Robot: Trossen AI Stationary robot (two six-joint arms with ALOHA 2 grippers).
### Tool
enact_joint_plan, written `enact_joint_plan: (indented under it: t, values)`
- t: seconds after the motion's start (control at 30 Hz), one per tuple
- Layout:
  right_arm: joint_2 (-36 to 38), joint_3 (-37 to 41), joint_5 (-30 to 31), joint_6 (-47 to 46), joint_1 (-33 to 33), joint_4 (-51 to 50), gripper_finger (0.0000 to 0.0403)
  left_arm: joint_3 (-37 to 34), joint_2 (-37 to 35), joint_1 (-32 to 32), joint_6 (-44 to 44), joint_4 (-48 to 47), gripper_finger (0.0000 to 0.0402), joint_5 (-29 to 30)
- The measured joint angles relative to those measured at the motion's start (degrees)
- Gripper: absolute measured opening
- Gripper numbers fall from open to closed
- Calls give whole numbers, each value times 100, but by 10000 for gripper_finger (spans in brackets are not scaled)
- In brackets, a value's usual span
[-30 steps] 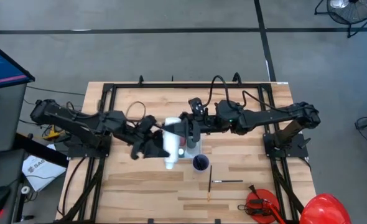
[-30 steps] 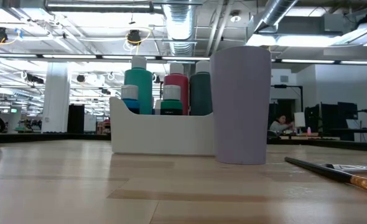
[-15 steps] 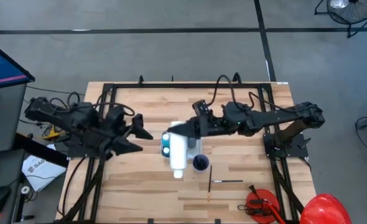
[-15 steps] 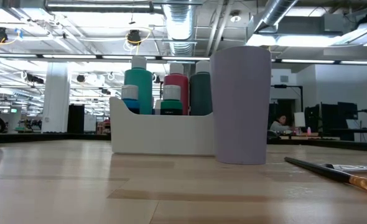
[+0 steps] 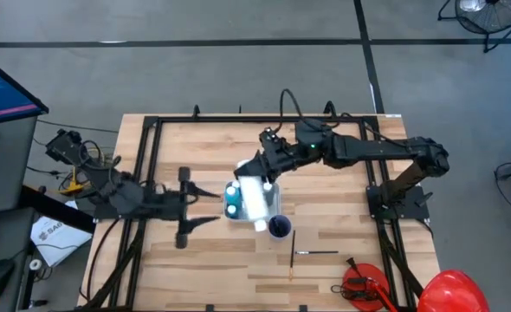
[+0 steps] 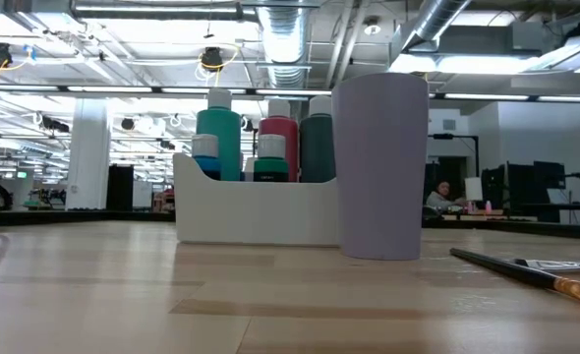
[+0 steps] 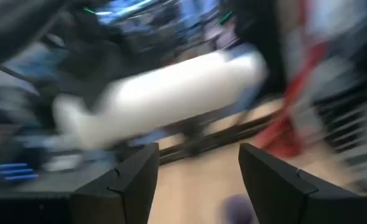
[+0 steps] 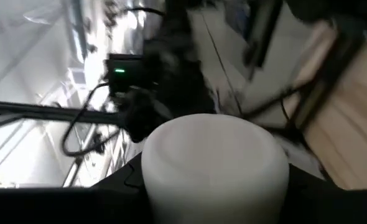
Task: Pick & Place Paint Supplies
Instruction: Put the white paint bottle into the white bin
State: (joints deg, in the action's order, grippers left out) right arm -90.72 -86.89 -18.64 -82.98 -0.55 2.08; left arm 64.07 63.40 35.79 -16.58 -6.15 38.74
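Right gripper (image 5: 257, 167) clamps one white bottle (image 5: 257, 201), tilted above the white caddy (image 6: 256, 211). Left gripper (image 5: 205, 206) empty, fingers apart, left of caddy. Caddy holds three bottles: teal (image 6: 218, 136), red (image 6: 279, 140), dark green (image 6: 318, 144). One purple cup (image 6: 380, 167). Two brushes (image 5: 292, 255) on table.

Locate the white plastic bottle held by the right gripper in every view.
High view: white plastic bottle, tilted, near the table's centre.
Low view: not in it.
Left wrist view: large, lying across the middle.
Right wrist view: its rounded end fills the lower centre.
Shared landmark: lavender cup, in high and low views.
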Motion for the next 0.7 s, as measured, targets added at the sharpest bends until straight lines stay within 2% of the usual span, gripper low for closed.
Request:
enact_joint_plan:
  t: [0.1,0.17,0.27,0.37,0.57,0.7]
  values:
    - [-8,-1,-623,-234,150,-358,168,202,312,331,-1367,-52,214,1641]
    - [-8,-2,-775,-410,226,-596,168,336,559,384,-2236,-40,213,2508]
    - [-19,2,-851,-600,355,-740,168,429,905,257,-3558,-10,207,3231]
    - [-20,2,-849,-673,550,-683,168,440,1198,66,-4699,166,199,3254]
    - [-61,0,-804,-669,899,-624,168,442,1471,-41,-5706,898,188,2619]
    - [-61,0,-806,-669,950,-466,168,446,1467,-52,-6213,1732,188,2143]
